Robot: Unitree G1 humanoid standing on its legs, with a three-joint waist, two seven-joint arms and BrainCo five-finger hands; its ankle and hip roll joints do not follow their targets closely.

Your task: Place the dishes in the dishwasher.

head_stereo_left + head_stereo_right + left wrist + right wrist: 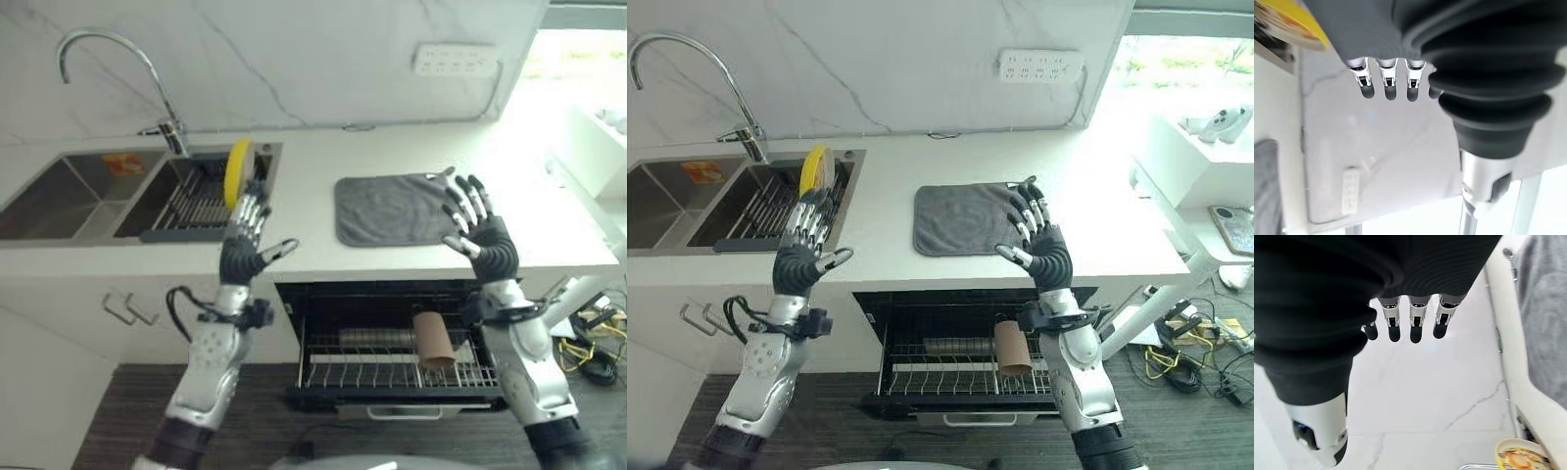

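Yellow plate (237, 171), standing on edge in the dark drying rack (196, 206) set in the right sink basin (147, 201); disc face roughly side-on to the head camera, long axis running up and down.

Left eye view: left hand (245, 245) raised just in front of the counter edge, fingers straight and spread, thumb out toward 3 o'clock, holding nothing. The plate lies at about 12 o'clock from these fingertips, close beyond them. Right hand (478, 230) raised over the near right corner of the grey mat (392, 208), fingers apart and empty, well apart from the plate. Judgement: the left hand is much the nearer, and a forward reach over the rack edge would meet the plate's rim.

Right eye view: dishwasher (970, 362) below the counter, door down, wire rack drawn out, a brown cup (1012, 350) lying in it at about 6 o'clock from the mat. Tap (696, 69) arching above the sink.

Left wrist view: dark-tipped fingers (1387, 83) in a straight row, nothing between them; a yellow plate edge with printed pattern in one corner.

Right wrist view: fingers (1415, 325) straight and parted, empty; grey mat along one side, the plate's patterned face small in a far corner.
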